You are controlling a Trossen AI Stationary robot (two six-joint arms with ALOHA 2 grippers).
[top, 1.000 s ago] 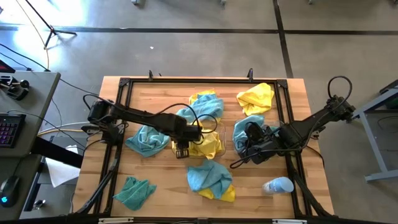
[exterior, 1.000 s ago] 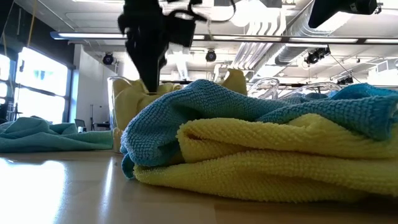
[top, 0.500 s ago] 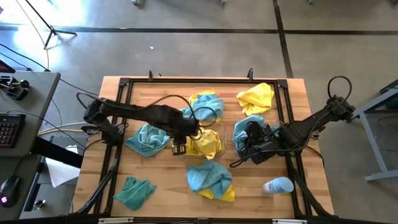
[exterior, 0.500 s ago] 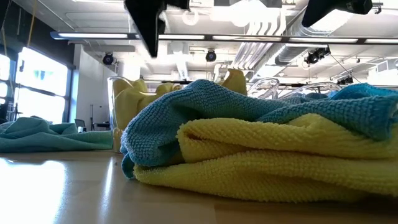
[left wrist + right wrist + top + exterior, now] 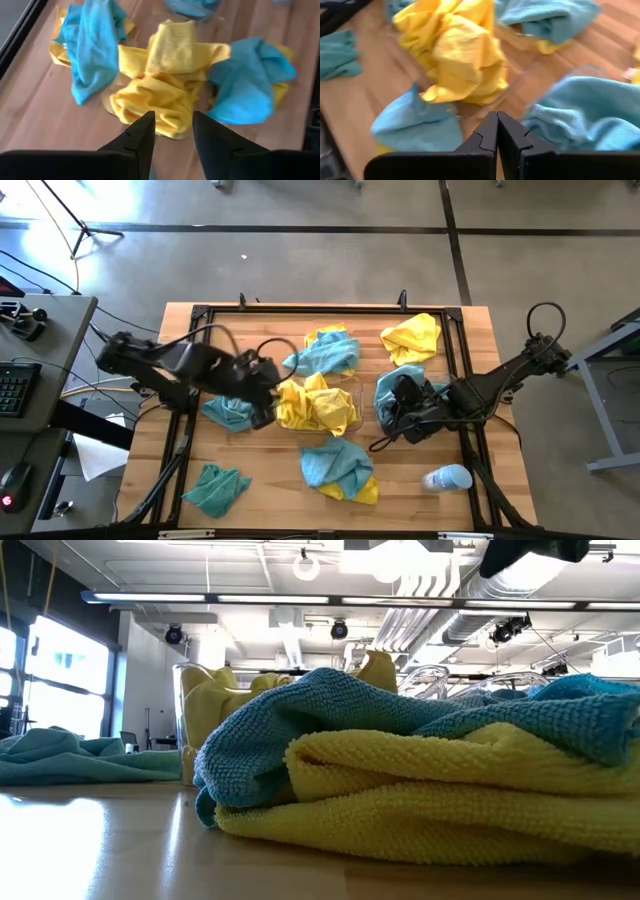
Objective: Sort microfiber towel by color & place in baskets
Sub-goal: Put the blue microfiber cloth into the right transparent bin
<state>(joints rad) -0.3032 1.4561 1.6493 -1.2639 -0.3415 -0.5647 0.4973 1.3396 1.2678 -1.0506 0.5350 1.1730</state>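
Note:
In the high view a clear basket (image 5: 357,416) at the table's middle holds crumpled yellow towels (image 5: 315,404); a second clear basket to its right holds blue towels (image 5: 398,385). My left gripper (image 5: 264,412) hangs open, left of the yellow heap (image 5: 165,87) and clear of it (image 5: 172,131). My right gripper (image 5: 392,418) is shut (image 5: 497,131) and hovers near the blue basket's wall (image 5: 542,82). Loose towels lie on the wood: a yellow one (image 5: 412,338), a blue-and-yellow pair (image 5: 330,350), a blue one (image 5: 228,408), a teal one (image 5: 215,488) and a near blue-and-yellow pile (image 5: 340,468).
A white and light-blue bottle (image 5: 447,478) lies at the near right. A black metal frame (image 5: 195,320) runs round the tabletop. The low view is filled by the near blue-and-yellow pile (image 5: 420,780), with bare wood (image 5: 100,850) in front of it.
My left gripper has risen from above the yellow heap in the basket, gone out of the low view, and drawn back toward the table's left edge. The yellow towels stay heaped in the basket. My right arm has kept still.

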